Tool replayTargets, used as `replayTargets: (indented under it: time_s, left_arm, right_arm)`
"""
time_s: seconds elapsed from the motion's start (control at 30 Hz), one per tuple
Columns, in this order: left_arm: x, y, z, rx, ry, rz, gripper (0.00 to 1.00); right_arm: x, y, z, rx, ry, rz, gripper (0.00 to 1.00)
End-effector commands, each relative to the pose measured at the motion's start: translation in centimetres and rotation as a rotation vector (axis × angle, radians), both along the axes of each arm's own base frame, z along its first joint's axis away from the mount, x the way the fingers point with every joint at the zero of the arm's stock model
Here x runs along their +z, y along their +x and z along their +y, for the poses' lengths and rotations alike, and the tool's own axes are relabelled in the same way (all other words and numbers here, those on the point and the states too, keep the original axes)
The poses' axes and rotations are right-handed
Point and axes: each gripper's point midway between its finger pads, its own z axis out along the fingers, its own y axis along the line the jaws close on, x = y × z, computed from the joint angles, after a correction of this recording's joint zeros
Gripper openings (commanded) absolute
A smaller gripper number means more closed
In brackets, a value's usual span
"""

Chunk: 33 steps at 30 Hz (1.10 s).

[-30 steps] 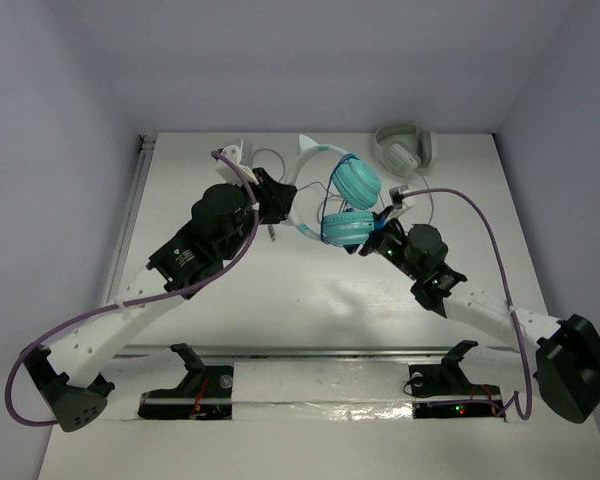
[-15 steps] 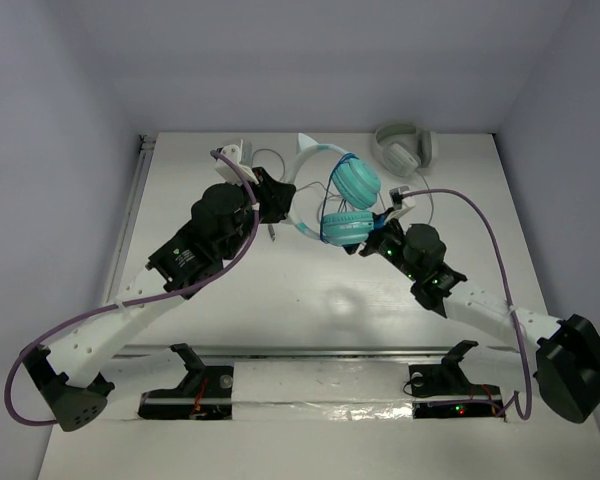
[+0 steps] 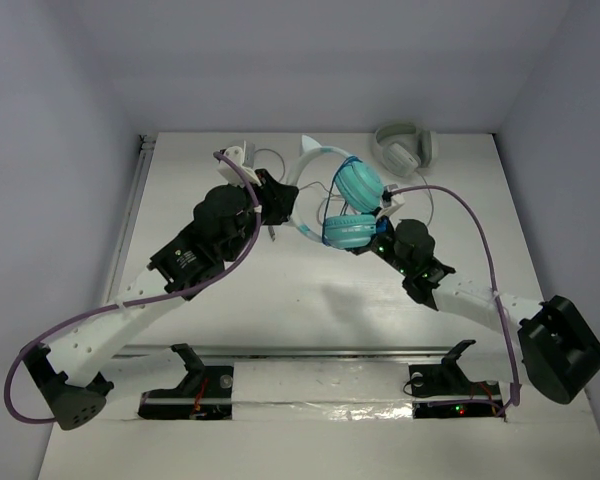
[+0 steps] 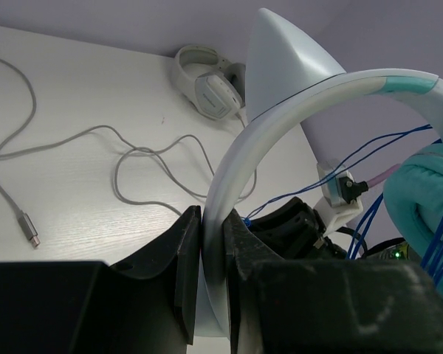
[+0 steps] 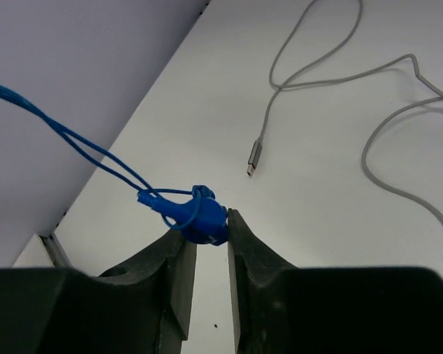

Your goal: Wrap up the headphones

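The headphones (image 3: 352, 200) have two teal ear cups and a white headband (image 3: 305, 165), held above the table near its far middle. My left gripper (image 3: 278, 205) is shut on the headband (image 4: 229, 177), which passes between its jaws. The thin blue cable (image 4: 399, 140) runs around the ear cups (image 4: 435, 199). My right gripper (image 3: 372, 238) sits just right of the lower cup (image 3: 348, 230). It is shut on the blue plug (image 5: 199, 215) at the cable's end, and two blue strands (image 5: 66, 140) lead off up-left.
The grey-white headphones (image 3: 405, 148) lie at the table's far right, also in the left wrist view (image 4: 207, 85). Their grey cable (image 4: 74, 147) loops over the table, its metal plug (image 5: 253, 157) lying loose. A rail (image 3: 130, 210) runs along the table's left edge.
My right arm has moved left and away, bringing the plug closer under the lower ear cup. The left arm and headband have barely moved.
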Motion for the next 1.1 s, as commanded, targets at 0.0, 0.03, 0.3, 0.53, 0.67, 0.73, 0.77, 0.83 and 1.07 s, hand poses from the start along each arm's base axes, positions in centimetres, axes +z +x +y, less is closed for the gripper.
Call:
replayTargets:
  time_s: [0.0, 0.03, 0.3, 0.53, 0.67, 0.73, 0.77, 0.83, 1.07]
  left_arm:
    - [6.6, 0.1, 0.9, 0.048, -0.164, -0.124, 0.0]
    - [6.5, 0.3, 1.1, 0.065, -0.161, -0.124, 0.0]
    - [5.9, 3.7, 1.3, 0.235, -0.239, -0.136, 0.0]
    - [4.5, 6.8, 1.7, 0.402, -0.212, -0.144, 0.0]
    - [2.2, 8.8, 1.4, 0.456, -0.166, -0.116, 0.0]
    - [1.5, 9.3, 1.3, 0.477, -0.145, -0.111, 0.0]
    - [1.2, 9.5, 1.3, 0.486, -0.131, -0.111, 0.0]
    - [-0.2, 10.2, 0.9, 0.501, -0.094, -0.092, 0.0]
    - [-4.5, 11.3, 0.5, 0.516, 0.004, -0.052, 0.0]
  right_arm:
    - [3.9, 0.0, 0.7, 0.038, 0.081, -0.098, 0.25]
    - [4.0, -0.2, 0.6, 0.037, 0.095, -0.092, 0.22]
    - [2.4, -2.6, -0.1, 0.061, 0.123, -0.023, 0.15]
    - [1.3, -4.8, 0.8, 0.1, 0.119, 0.025, 0.14]
    - [1.1, -5.7, 1.5, 0.113, 0.104, 0.035, 0.14]
    - [0.9, -6.3, 2.0, 0.125, 0.09, 0.044, 0.13]
    - [1.0, -6.4, 2.3, 0.126, 0.086, 0.044, 0.12]
    - [0.4, -6.6, 2.7, 0.126, 0.055, 0.059, 0.11]
    - [1.5, -6.4, 2.8, 0.114, 0.029, 0.05, 0.1]
